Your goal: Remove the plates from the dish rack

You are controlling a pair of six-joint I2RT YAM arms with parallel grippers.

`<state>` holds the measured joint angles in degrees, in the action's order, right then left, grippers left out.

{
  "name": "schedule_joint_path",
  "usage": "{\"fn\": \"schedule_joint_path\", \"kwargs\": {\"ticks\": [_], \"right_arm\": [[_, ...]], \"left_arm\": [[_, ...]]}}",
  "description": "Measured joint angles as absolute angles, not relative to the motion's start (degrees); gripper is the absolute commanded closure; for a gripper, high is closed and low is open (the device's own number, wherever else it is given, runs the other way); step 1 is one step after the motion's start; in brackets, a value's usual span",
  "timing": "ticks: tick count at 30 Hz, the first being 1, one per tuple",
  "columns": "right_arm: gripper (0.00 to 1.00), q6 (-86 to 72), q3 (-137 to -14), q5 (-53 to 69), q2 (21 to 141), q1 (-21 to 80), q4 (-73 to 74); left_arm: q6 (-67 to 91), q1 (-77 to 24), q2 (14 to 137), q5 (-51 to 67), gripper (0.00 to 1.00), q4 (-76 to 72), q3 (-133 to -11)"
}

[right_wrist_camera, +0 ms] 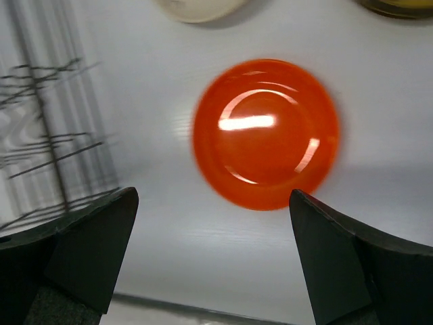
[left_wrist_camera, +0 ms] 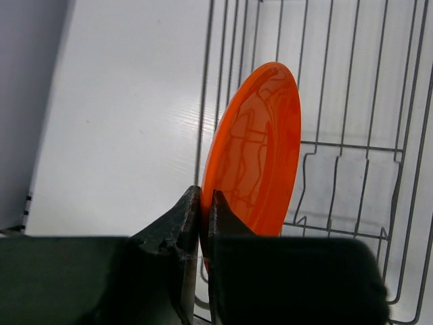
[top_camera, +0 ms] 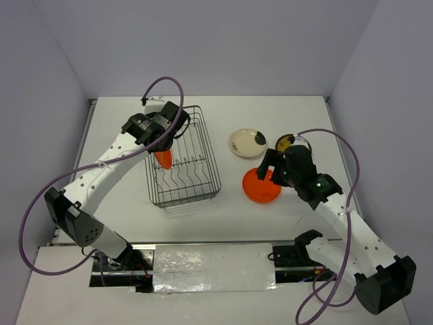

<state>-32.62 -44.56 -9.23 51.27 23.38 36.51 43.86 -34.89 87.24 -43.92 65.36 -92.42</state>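
Observation:
My left gripper (top_camera: 161, 147) is shut on the rim of an orange-red plate (top_camera: 163, 159) standing on edge over the dish rack (top_camera: 203, 177). In the left wrist view the plate (left_wrist_camera: 260, 145) rises from between my closed fingers (left_wrist_camera: 191, 217), with rack wires (left_wrist_camera: 352, 149) behind it. My right gripper (top_camera: 272, 169) is open and empty above a second orange-red plate (top_camera: 260, 187) lying flat on the table; the right wrist view shows that plate (right_wrist_camera: 266, 132) beyond my spread fingers (right_wrist_camera: 101, 237). A cream plate with a black patch (top_camera: 247, 142) and a dark brown plate (top_camera: 285, 142) lie on the table behind it.
The rack stands left of centre, with its upright prongs (top_camera: 181, 177) showing and no other plate seen in it. The three plates lie to its right. White walls close the table at the back and sides. Purple cables (top_camera: 162, 84) loop over both arms.

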Motion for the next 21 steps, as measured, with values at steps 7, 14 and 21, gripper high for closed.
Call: {"fn": "schedule_joint_path", "kwargs": {"ticks": [7,14,21], "right_arm": [[0.00,-35.83,-42.17,17.74,48.14,23.59,14.37],[0.04,-41.71,-43.35,25.12,57.54,29.32,0.05],[0.64,-43.24,-43.88,25.12,61.98,31.05,-3.53]], "left_arm": [[40.36,-34.96,83.33,-43.81,1.00,66.11,-93.69],[34.37,-34.85,60.97,-14.26,0.93,41.58,-72.73],[35.07,-34.50,58.19,4.93,0.79,22.79,-63.92]]}}
